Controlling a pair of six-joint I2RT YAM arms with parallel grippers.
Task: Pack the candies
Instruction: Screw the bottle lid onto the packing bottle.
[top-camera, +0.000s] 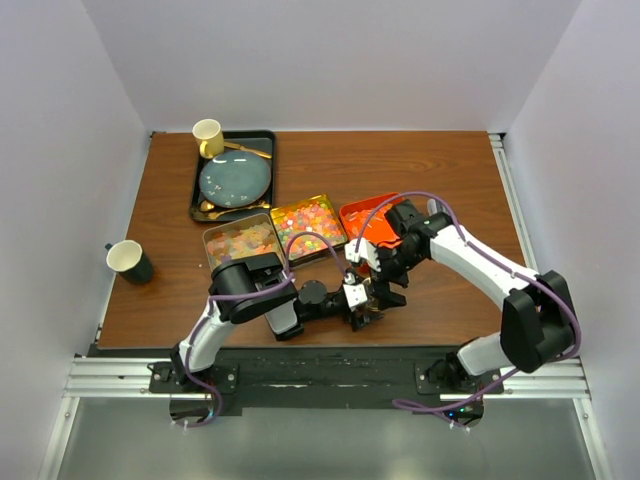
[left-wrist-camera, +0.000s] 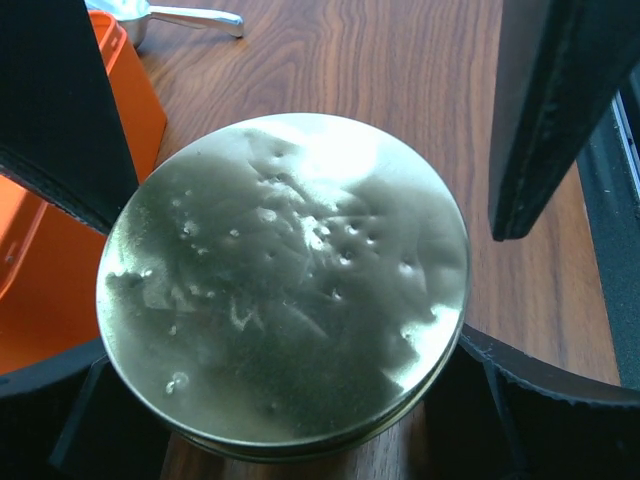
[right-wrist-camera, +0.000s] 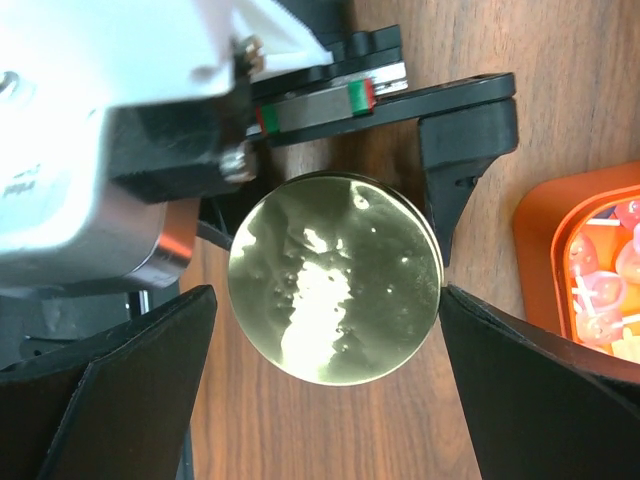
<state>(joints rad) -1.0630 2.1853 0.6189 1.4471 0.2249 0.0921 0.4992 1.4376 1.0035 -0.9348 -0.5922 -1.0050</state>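
No words, brands or numbers can be read — only faint, blurred marks on the white casing (right-wrist-camera: 40, 180) at the right wrist view's left edge.

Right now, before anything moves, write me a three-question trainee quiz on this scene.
1. True or false: the round gold metal lid lies between the fingers of both the left pincer and the right pincer.
2. Which holds the red-white candies? A silver tin; B gold tin; C orange rectangular box.
3. How many cups are in view?
Key: 1 true. 2 C. 3 two: a pale yellow cup and a dark cup with a cream inside.
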